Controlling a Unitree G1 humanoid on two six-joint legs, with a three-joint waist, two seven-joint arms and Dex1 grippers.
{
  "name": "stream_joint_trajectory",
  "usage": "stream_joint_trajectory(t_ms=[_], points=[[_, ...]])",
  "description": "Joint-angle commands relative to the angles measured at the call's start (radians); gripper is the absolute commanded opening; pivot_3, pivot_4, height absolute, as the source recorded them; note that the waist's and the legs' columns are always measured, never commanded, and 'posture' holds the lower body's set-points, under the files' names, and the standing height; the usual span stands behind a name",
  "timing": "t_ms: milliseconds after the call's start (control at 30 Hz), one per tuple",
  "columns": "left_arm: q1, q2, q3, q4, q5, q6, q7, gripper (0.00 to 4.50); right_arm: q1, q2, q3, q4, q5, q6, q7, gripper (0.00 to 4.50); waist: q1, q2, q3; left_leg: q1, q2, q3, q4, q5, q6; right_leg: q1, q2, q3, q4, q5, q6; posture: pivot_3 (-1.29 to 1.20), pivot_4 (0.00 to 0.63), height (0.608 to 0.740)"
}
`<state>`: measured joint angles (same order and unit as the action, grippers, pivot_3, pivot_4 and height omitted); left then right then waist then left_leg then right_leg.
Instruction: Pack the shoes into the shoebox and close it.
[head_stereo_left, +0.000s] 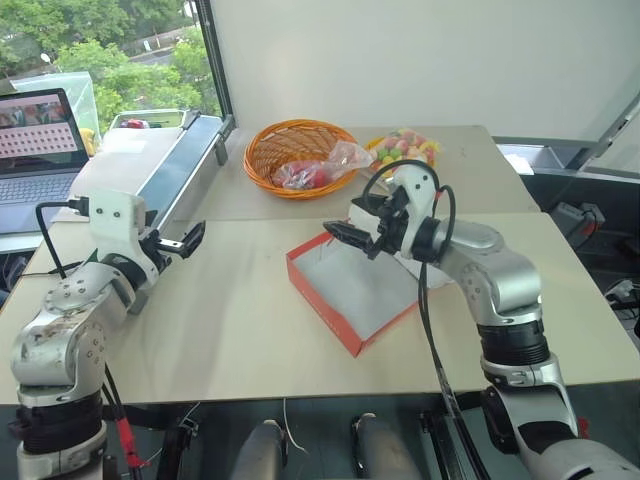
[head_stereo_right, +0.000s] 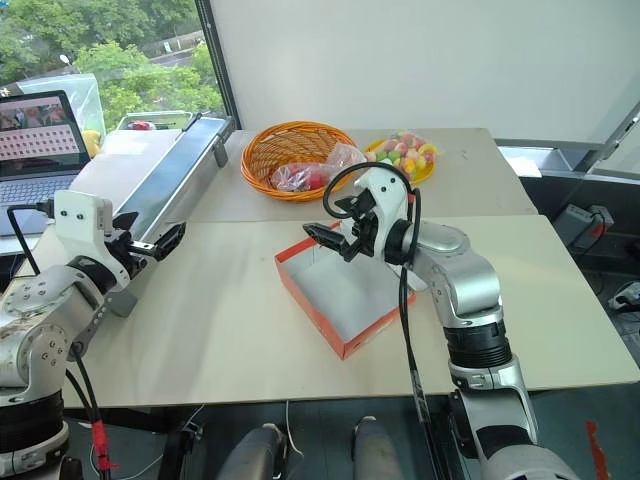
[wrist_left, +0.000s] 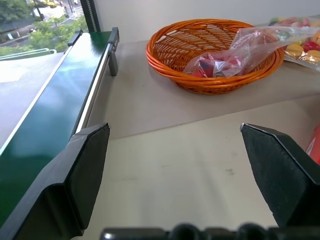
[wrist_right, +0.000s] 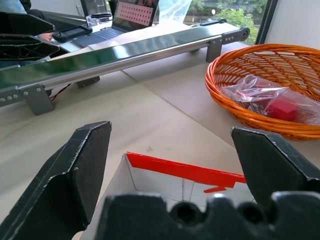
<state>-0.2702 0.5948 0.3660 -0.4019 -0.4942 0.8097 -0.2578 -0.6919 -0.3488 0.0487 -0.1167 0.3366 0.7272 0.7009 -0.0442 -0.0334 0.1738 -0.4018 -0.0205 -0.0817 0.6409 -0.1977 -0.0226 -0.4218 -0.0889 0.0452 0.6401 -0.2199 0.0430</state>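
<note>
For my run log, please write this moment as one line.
left gripper: open, holding nothing | right gripper: open, above box | box: open, no shoes visible inside | basket: holds plastic bag

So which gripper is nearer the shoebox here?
The right. The right gripper hangs open just above the far corner of the open red shoebox. The left gripper, also open, hovers over bare table well off to the box's left.

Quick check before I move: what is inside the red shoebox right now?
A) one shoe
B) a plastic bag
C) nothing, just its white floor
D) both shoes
C: the shoebox lies open on the table with only its bare white floor showing; the open right gripper hovers over its far edge.
</note>
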Motion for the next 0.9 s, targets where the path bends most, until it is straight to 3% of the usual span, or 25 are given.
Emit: stream_joint_trajectory(t_ms=[33,900], points=[[-0.003,-0.001,0.018,-0.021,0.016,-0.039,0.004,4.48,-0.031,-0.014,-0.001,-0.032,0.010,-0.029,0.007,4.50,0.001,0.000,0.000,0.000,0.000,0.000,0.000,0.000,0.000,0.000,0.000,0.000,0.000,0.000,0.000,0.00,0.150,0.740],[-0.047,-0.023,0.010,0.044,0.078,-0.117,0.019,4.48,-0.051,-0.055,-0.002,-0.005,0.002,-0.040,0.012,4.50,0.001,0.000,0.000,0.000,0.000,0.000,0.000,0.000,0.000,0.000,0.000,0.000,0.000,0.000,0.000,0.00,0.150,0.740]])
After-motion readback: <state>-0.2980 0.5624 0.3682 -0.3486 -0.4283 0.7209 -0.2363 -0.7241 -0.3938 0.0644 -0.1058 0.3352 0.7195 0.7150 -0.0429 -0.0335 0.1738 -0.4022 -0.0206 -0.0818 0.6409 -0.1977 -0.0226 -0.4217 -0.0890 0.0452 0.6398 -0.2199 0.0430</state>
